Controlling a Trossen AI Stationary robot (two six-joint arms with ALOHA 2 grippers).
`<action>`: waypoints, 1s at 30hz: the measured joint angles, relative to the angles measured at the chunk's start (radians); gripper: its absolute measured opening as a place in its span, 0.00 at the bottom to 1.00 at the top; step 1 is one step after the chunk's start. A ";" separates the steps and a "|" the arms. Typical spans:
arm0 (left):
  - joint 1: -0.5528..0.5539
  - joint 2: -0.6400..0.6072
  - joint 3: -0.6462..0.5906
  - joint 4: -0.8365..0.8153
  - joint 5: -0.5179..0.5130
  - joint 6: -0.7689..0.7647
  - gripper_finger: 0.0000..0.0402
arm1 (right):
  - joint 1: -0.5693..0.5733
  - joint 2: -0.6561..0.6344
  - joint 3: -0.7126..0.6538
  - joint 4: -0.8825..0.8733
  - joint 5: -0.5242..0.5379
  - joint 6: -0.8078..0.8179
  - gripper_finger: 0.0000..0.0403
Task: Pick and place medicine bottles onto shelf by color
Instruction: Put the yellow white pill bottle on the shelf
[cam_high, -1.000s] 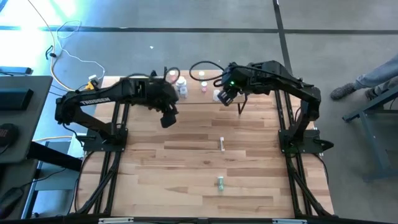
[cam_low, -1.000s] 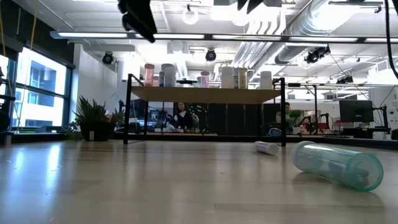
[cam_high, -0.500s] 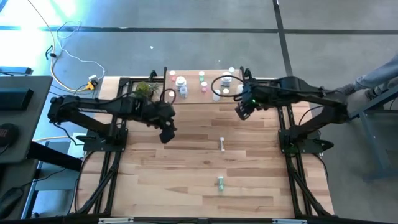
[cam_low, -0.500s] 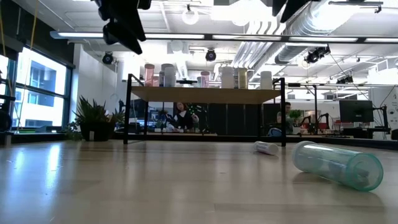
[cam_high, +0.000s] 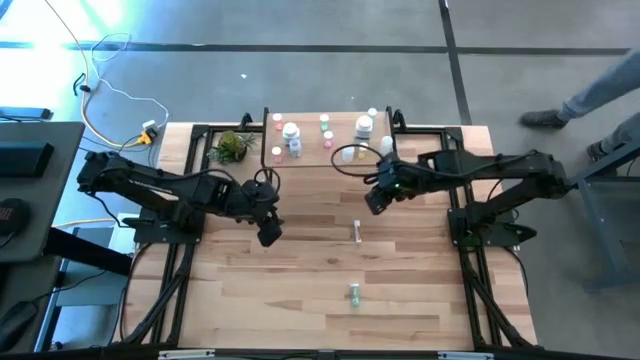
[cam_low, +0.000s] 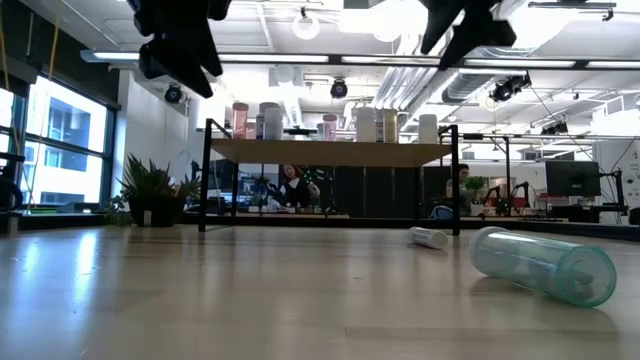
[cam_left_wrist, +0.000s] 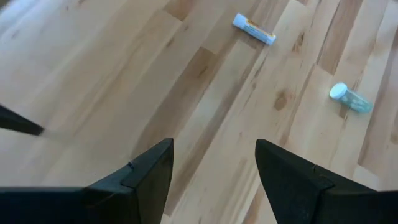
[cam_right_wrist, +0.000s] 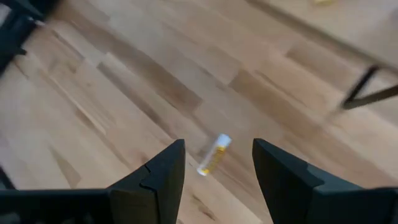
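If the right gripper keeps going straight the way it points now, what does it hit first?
Probably the small white vial with the yellow label, lying on its side on the table. It sits between the right gripper's open fingers in the wrist view, nothing in between. Depth is unclear, so it may touch bare wood just short.

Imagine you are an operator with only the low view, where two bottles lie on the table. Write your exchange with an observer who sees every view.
Operator: Where do those bottles lie on the table?
Observer: From above, the white vial lies mid-table and the green bottle nearer the front edge.
Operator: Which arm is closer to the vial?
Observer: The right gripper hovers close beside it; its wrist view frames the vial between open fingers.
Operator: And the left?
Observer: The left gripper hangs farther off on the vial's other side, fingers open and empty.
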 joint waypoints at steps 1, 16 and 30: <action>-0.009 0.000 -0.005 0.000 0.000 -0.008 0.54 | -0.001 0.000 -0.024 0.037 -0.015 0.009 0.44; -0.097 0.001 -0.023 0.007 -0.089 -0.122 0.54 | -0.001 0.000 -0.341 0.355 -0.058 0.142 0.44; -0.113 0.001 -0.023 0.009 -0.101 -0.129 0.54 | 0.019 0.002 -0.313 0.535 -0.075 0.062 0.44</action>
